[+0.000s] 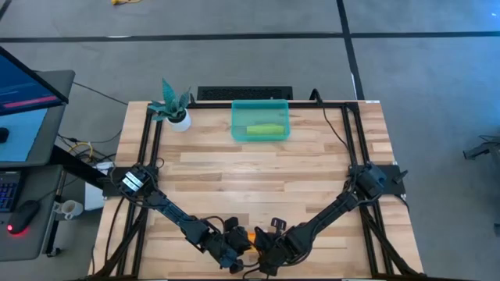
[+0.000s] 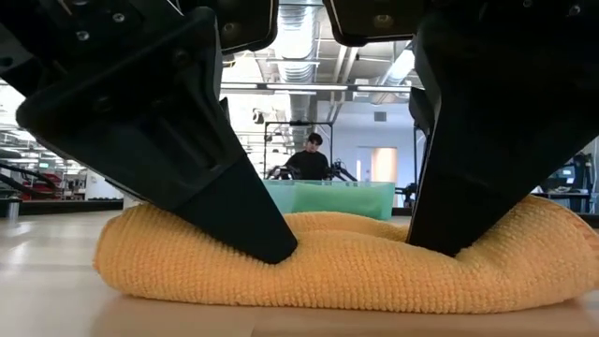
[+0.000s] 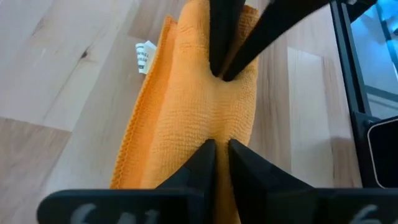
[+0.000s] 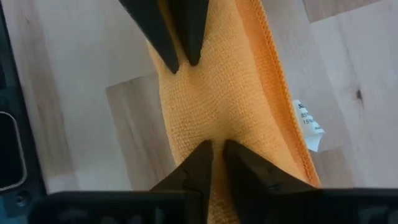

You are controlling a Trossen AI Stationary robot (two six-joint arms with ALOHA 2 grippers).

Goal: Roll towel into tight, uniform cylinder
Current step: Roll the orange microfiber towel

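Currently: orange towel [image 2: 337, 267] lying as a loose, bunched roll at the near table edge, well apart from the green bin [image 1: 260, 121] at the far side. Left gripper [image 3: 216, 144] pinching a ridge of towel cloth, fingers nearly together. Right gripper [image 4: 213, 145] likewise nipped onto the towel fabric, just beside the left one, near the towel's middle. White care tag [image 4: 308, 121] exposed beside the towel hem. Risk: uneven pull from two close-set grips, producing a slack, tapered roll; thin pinch liable to slip free, letting layers unwind.
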